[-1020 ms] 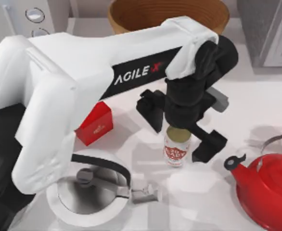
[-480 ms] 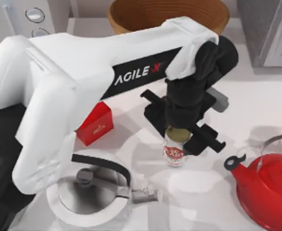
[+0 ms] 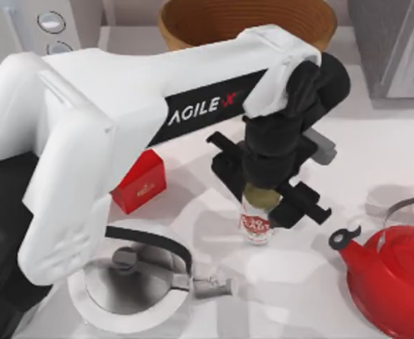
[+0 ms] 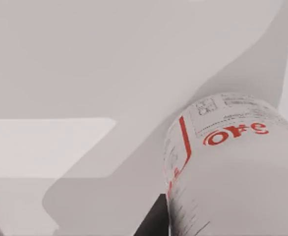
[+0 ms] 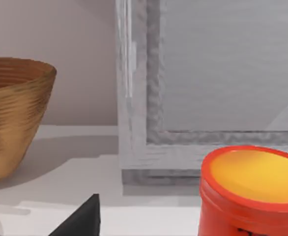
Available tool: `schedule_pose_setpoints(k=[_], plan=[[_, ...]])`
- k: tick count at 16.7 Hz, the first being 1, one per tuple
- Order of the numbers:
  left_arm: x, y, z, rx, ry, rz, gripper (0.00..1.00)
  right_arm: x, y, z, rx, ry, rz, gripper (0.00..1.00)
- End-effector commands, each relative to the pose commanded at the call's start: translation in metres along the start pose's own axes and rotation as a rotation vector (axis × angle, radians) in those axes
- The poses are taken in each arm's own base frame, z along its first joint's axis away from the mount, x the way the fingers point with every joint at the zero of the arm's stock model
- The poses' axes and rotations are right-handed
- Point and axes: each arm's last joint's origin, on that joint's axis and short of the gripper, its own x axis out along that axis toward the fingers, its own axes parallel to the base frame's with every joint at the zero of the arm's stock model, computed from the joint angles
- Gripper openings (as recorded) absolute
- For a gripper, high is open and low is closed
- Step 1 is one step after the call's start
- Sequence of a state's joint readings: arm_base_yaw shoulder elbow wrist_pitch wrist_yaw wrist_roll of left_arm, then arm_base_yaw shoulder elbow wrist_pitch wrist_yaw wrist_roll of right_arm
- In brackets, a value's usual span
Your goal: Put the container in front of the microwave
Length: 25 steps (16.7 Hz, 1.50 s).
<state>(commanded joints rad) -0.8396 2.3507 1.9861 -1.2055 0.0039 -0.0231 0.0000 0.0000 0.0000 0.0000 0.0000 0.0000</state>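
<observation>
Grey-white and boxy, the microwave (image 3: 34, 25) sits at the far left corner of the table (image 3: 313, 282), and you can see its two round dials (image 3: 50, 22) on the side panel. Near the left edge closer to you stands a white kettle (image 3: 133, 286) with a dark handle, and just behind it a red cube box (image 3: 140, 181), partly under the white left arm (image 3: 122, 120).

Follow that arm across to the middle of the table and you find the left end effector (image 3: 262, 199) pointing down over the container (image 3: 256, 220), its two black fingers (image 3: 302, 205) closed against the can's upper part, one on each side. The container stands roughly upright in the middle of the table, well apart from the microwave; you cannot tell whether its base touches the surface. In the left wrist view the container (image 4: 232, 162) looms close, white with red lettering, with the pale table (image 4: 60, 73) beyond it.

Behind the arm at the table's far edge sits a wooden bowl (image 3: 246, 21). Further right, a darker grey appliance (image 3: 394, 46) with a framed door occupies the far right corner, and a red kettle (image 3: 394, 275) stands at the near right.

The right wrist view looks at the bowl (image 5: 14, 115), the grey appliance (image 5: 208, 88) and a red tub with a yellow top (image 5: 252, 191); a black tip of the right end effector (image 5: 82, 219) shows, and you cannot tell whether it is open.
</observation>
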Motion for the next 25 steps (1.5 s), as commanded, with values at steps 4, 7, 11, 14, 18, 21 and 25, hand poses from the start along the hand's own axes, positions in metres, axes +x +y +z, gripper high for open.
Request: schedule_pose_setpoints(k=[4,7,11,14,18,21,25], plan=[[0.0,0.0,0.0,0.0,-0.001,0.0,0.0,0.0,0.0,0.0,0.0,0.0,0.0,1.0],[-0.01,0.0,0.001,-0.001,-0.003,-0.001,0.0,0.0,0.0,0.0,0.0,0.0,0.0,1.0],[-0.035,-0.001,0.0,0.004,0.005,0.001,0.0,0.0,0.0,0.0,0.0,0.0,0.0,1.0],[-0.04,0.001,0.0,0.0,-0.001,-0.001,0.0,0.0,0.0,0.0,0.0,0.0,0.0,1.0],[-0.041,0.007,0.002,-0.014,-0.017,0.004,0.0,0.0,0.0,0.0,0.0,0.0,0.0,1.0],[-0.054,0.055,0.006,-0.125,-0.134,0.029,0.0,0.0,0.0,0.0,0.0,0.0,0.0,1.0],[-0.073,0.176,-0.023,-0.389,-0.245,0.081,0.0,0.0,0.0,0.0,0.0,0.0,0.0,1.0]])
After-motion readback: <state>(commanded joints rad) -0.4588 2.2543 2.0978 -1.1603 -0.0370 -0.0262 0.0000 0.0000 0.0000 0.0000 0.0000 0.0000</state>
